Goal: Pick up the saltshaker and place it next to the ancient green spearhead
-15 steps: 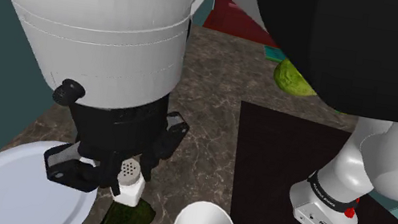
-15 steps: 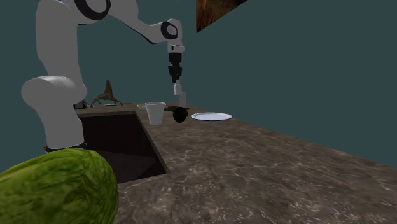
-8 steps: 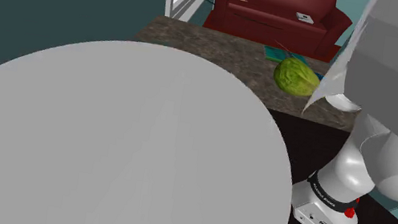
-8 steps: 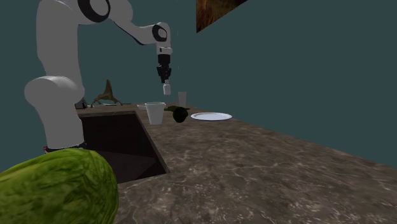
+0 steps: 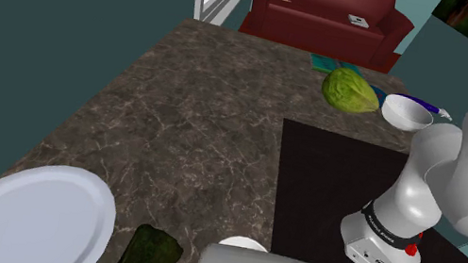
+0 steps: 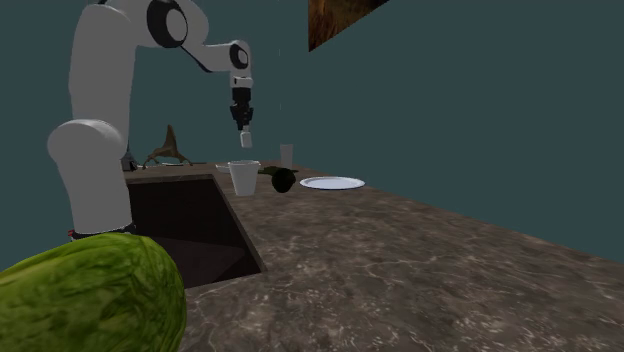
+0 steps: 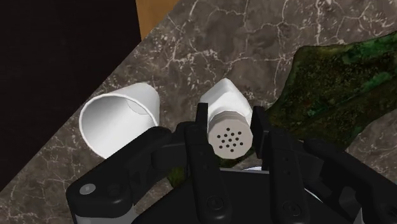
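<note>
- The saltshaker [image 7: 224,95] is judged to be small, light and rigid. Its white body looks smooth, so some slipperiness is to be expected under the pads.
- The perforated cap is seen facing up toward the hand, so the shaker is carried upright. If it were tipped, contents could be spilled through the holes.
- The best hold is judged to be across the upper body just below the cap, where two opposite sides are offered to the fingers [image 7: 259,127].
- The gripper [image 7: 230,114] is closed on the saltshaker, with one black finger pressed on each side of the neck and the cap seated between them.
- The lower part of the shaker hangs out beyond the fingertips, unsupported. A slight pivot in the grasp is judged possible if the hand is moved sharply.
- In the second exterior view the gripper [image 6: 243,122] and saltshaker [image 6: 246,140] are seen well above the countertop [image 6: 400,260], touching nothing below.
- The green spearhead [image 7: 337,76] lies flat on the countertop [image 7: 242,38] beneath the gripper, offset to one finger's side.
- A white cup [image 7: 121,121] stands beneath on the opposite finger's side, and bare countertop is seen between the two, directly under the shaker.
- A gentle, level descent is judged to suit so light an object.
</note>
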Robot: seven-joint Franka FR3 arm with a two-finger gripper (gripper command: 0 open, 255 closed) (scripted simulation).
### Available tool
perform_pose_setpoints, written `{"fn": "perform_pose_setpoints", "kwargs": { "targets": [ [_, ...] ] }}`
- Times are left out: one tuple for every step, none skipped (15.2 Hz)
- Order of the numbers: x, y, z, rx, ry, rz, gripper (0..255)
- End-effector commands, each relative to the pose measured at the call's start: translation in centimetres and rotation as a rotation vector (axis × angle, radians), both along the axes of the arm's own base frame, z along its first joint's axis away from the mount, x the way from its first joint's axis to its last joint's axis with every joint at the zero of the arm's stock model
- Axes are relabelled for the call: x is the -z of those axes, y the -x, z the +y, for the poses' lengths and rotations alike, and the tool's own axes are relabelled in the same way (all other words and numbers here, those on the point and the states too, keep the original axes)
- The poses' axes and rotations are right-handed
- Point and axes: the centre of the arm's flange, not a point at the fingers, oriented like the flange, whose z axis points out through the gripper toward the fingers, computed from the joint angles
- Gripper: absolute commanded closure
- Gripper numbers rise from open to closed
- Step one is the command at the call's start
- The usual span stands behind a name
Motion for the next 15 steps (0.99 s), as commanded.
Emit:
{"fn": "perform_pose_setpoints", "kwargs": {
  "targets": [
    [0.1, 2.8, 0.7, 0.002, 0.000, -0.001, 255],
    [0.1, 4.0, 1.1, 0.002, 0.000, -0.001, 255],
    [0.1, 5.3, 1.6, 0.002, 0.000, -0.001, 255],
    [0.1, 6.5, 2.0, 0.002, 0.000, -0.001, 255],
    [0.1, 7.8, 2.5, 0.002, 0.000, -0.001, 255],
    [0.1, 9.0, 2.9, 0.002, 0.000, -0.001, 255],
    [0.1, 10.3, 3.4, 0.002, 0.000, -0.001, 255],
    [0.1, 11.5, 3.8, 0.002, 0.000, -0.001, 255],
    [0.1, 12.7, 4.2, 0.002, 0.000, -0.001, 255],
    [0.1, 14.0, 4.7, 0.002, 0.000, -0.001, 255],
    [0.1, 15.2, 5.1, 0.002, 0.000, -0.001, 255],
    [0.1, 16.5, 5.6, 0.002, 0.000, -0.001, 255],
    [0.1, 17.5, 5.9, 0.002, 0.000, -0.001, 255],
    [0.7, 17.5, 5.9, 0.002, 0.000, -0.001, 255],
    [1.2, 17.5, 5.9, 0.002, 0.000, -0.001, 255]
  ]
}}
